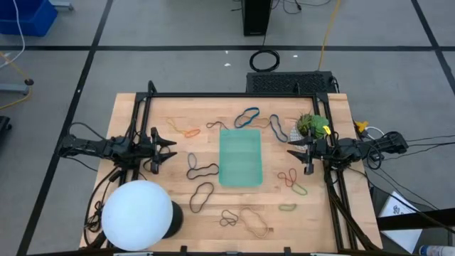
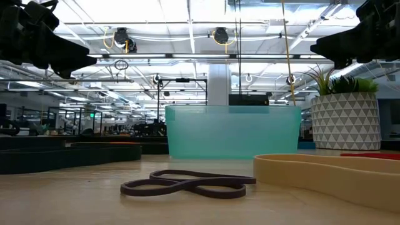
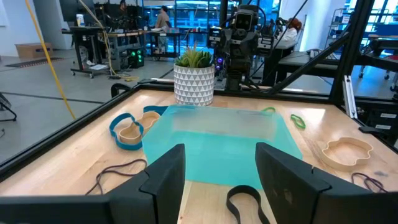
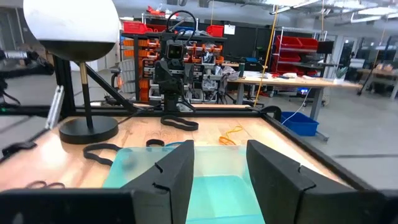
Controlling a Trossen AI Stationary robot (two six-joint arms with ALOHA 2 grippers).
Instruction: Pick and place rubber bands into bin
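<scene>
Bin [image 1: 240,158], translucent teal plastic, mid-table; thin floppy rubber bands [image 1: 201,171] scattered around it on wood
I see left gripper [image 1: 169,150] and right gripper [image 1: 291,153] flanking it, fingers apart, empty

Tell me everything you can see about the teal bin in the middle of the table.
The bin is a rectangular tub of translucent teal-green plastic with fairly tall walls and what looks like a ribbed floor. It sits flat and upright near the middle of the wooden table, its long sides running away from the front edge, between the two waiting arms. It looks empty, with no rubber bands inside. Loose bands lie around it on the wood; neither gripper touches it.
</scene>
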